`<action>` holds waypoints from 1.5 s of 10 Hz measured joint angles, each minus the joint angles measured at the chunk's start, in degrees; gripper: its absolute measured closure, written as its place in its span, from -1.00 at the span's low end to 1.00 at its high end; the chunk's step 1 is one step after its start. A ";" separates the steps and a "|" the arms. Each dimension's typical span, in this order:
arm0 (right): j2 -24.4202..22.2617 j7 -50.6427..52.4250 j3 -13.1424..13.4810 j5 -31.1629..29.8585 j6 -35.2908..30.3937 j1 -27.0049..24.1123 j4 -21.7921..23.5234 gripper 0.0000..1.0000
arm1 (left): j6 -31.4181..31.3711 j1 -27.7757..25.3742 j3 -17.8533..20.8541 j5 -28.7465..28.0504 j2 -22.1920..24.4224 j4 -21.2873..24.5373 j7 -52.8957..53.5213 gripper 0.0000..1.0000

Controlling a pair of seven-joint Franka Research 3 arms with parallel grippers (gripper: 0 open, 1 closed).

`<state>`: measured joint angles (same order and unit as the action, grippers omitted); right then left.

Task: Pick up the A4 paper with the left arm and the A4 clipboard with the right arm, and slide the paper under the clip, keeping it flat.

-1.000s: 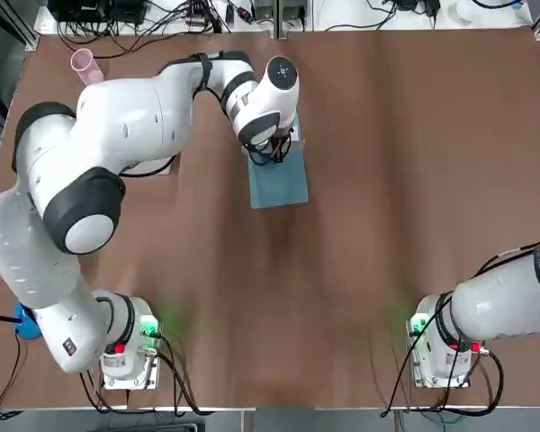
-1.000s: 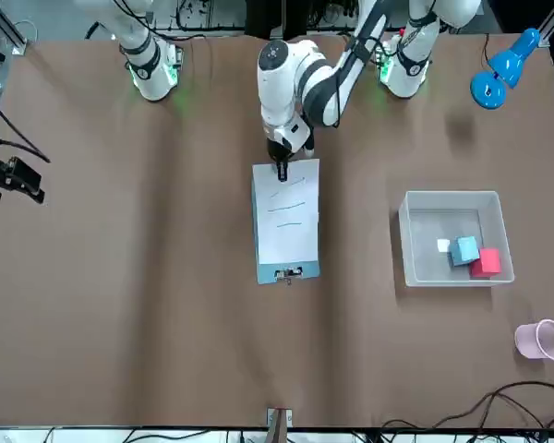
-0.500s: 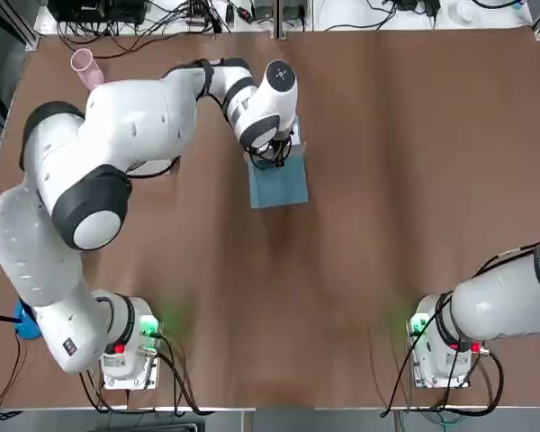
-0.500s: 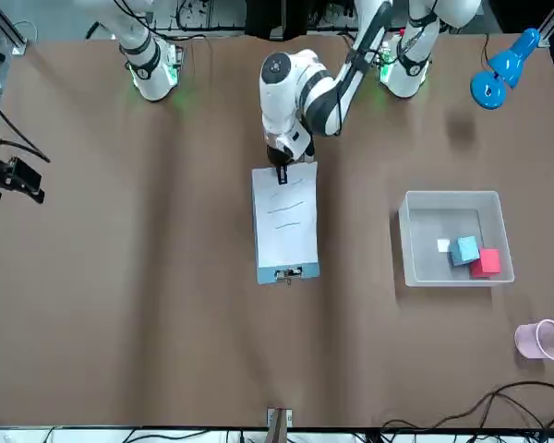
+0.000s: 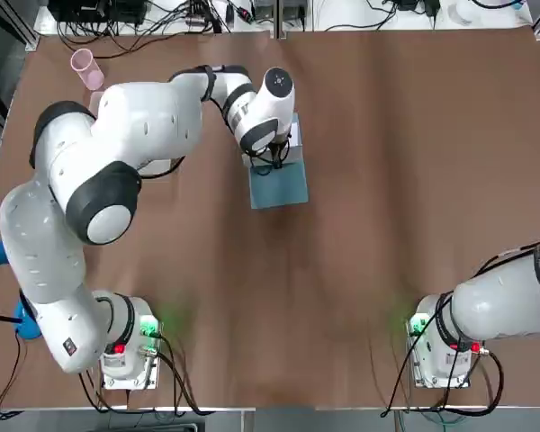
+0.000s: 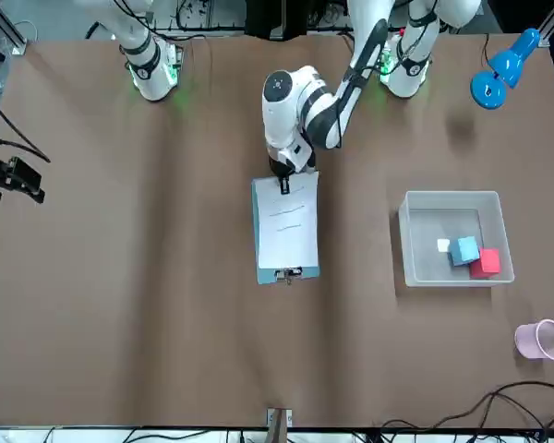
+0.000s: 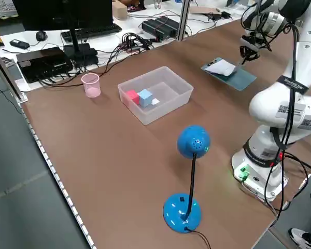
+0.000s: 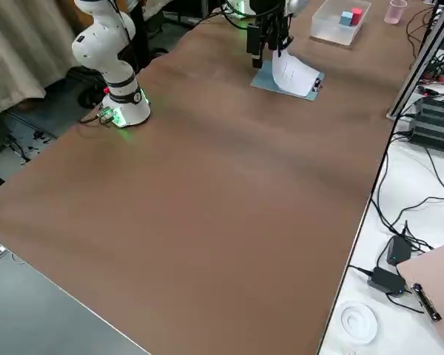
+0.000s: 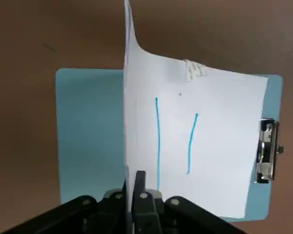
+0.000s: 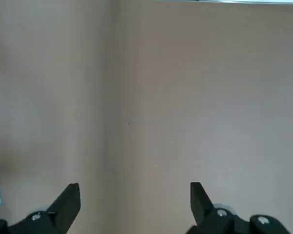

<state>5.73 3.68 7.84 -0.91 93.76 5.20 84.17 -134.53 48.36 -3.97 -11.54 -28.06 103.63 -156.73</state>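
The light-blue A4 clipboard (image 5: 279,186) lies flat on the table beyond mid-table, its silver clip (image 9: 267,151) on the short edge farthest from the arms' bases. The white A4 paper (image 6: 288,226), marked with thin blue strokes, rests on the board. Its near edge is lifted and curled upright. My left gripper (image 6: 283,184) is shut on that raised edge (image 9: 129,122). The sheet's far edge reaches the clip; I cannot tell whether it sits beneath it. My right gripper (image 10: 134,204) is open over bare table, far out to the right (image 6: 14,177).
A clear plastic bin (image 6: 411,242) holding small blue, red and white blocks stands on the left arm's side of the board. A pink cup (image 6: 542,340) is farther out near the table's far corner. A blue desk lamp (image 6: 499,69) stands by the left arm's base.
My left gripper has moved down, carrying the paper's near edge with it. The right arm is still.
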 joint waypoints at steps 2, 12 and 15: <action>0.00 0.00 -0.01 0.00 0.05 0.00 0.00 -0.99 | -0.62 -0.01 1.16 0.00 -0.01 -0.17 0.00 0.97; 0.00 -0.01 -0.01 0.00 0.09 0.00 0.00 -0.99 | -1.91 -0.04 2.04 0.18 -2.27 -3.80 -0.52 0.89; 0.00 -0.04 0.00 0.00 0.11 0.00 0.00 -0.99 | -1.92 -0.03 2.14 -0.01 -2.27 -4.22 0.05 0.22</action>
<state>5.73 3.63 7.84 -0.91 93.87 5.20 84.17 -136.45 48.33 -1.83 -11.54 -30.33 99.41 -156.69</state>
